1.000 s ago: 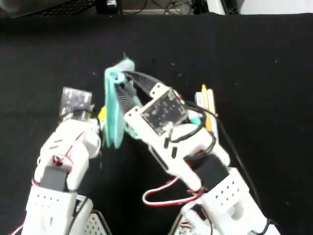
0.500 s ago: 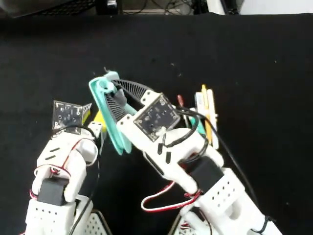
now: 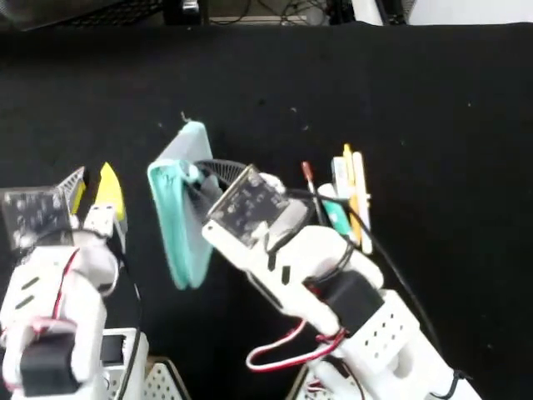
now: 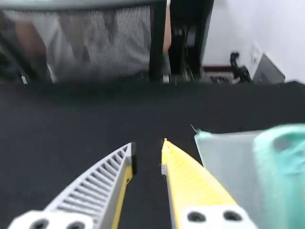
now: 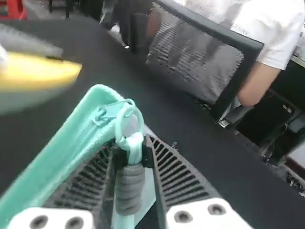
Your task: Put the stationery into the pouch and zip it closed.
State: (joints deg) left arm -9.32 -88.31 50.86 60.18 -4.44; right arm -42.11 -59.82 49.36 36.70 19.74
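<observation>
Right gripper (image 5: 132, 145) — I see its jaws pinched on the zip pull (image 5: 133, 137) of the teal pouch (image 3: 179, 225), which stands on edge on the black table (image 3: 433, 108). Left gripper (image 4: 147, 148) — jaws slightly apart, holding nothing, just beside the pouch. Pens (image 3: 354, 196) lie near my right arm.

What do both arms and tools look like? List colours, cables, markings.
Left arm: white shells, red and black wires, camera board. Left tool: one yellow finger, one pale ribbed finger. Right arm: white shells, black motors, red-white wire loop, black cable. Right tool: black ribbed fingers.
</observation>
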